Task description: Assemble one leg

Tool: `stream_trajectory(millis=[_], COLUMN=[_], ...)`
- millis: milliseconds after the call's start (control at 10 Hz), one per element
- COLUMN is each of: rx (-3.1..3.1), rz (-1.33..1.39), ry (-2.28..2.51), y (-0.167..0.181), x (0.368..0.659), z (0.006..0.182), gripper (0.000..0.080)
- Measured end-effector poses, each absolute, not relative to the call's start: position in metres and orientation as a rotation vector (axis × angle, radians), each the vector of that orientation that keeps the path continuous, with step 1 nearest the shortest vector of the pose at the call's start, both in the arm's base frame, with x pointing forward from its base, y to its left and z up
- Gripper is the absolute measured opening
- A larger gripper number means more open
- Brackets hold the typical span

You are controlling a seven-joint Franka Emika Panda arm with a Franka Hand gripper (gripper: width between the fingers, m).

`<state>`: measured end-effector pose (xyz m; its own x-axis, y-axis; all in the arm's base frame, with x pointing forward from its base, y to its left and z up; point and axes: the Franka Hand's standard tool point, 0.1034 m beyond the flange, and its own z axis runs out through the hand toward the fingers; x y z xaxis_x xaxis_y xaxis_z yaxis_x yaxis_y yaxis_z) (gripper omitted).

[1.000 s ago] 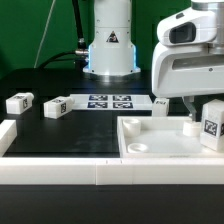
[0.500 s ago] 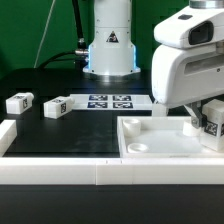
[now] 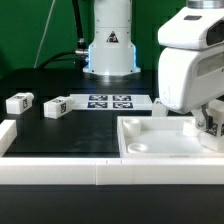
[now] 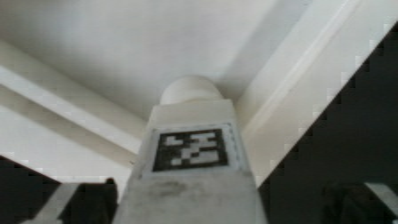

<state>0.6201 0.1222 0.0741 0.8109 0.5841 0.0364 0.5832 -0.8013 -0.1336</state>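
One leg (image 3: 214, 125), a stubby white block with a square tag, stands upright at the right edge of the large white square tray-like piece (image 3: 150, 150). My gripper (image 3: 206, 124) is over it and hides part of it. In the wrist view the leg (image 4: 192, 150) fills the middle, with a dark finger (image 4: 82, 205) close beside it and the other (image 4: 377, 203) a little apart. The jaws stand open around the leg. Two more legs (image 3: 19, 101) (image 3: 57, 105) lie on the black table at the exterior view's left.
The marker board (image 3: 110, 101) lies flat at the back middle, in front of the arm's base (image 3: 108, 50). A low white wall (image 3: 60, 172) runs along the table's front, with a raised end (image 3: 5, 135) at the left.
My gripper has turned while staying over the standing leg, which now shows only partly. The leg and the other parts have not moved.
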Motion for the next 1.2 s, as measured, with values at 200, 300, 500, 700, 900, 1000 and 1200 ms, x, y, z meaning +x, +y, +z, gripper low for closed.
stream_trajectory(millis=[200,300,500,700,900,1000,1200], rx=[-2.857,-2.866,-2.892,-2.969,-2.996,-2.993,-2.951], rz=[0.01,0.012,0.015,0.036,0.065,0.076,0.102], ry=[-0.925,-0.894,-0.798,-0.355,0.036,0.193,0.633], y=[0.1218,0.1217,0.1212,0.1188,0.1179,0.1178,0.1178], x=[0.6203,0.6203,0.6201,0.6188,0.6189,0.6189,0.6188], z=[0.0741,0.0741,0.0738,0.0732,0.0731,0.073,0.0725], gripper=[0.0374,0.0294,0.0294,0.0294,0.0294,0.0294,0.0294])
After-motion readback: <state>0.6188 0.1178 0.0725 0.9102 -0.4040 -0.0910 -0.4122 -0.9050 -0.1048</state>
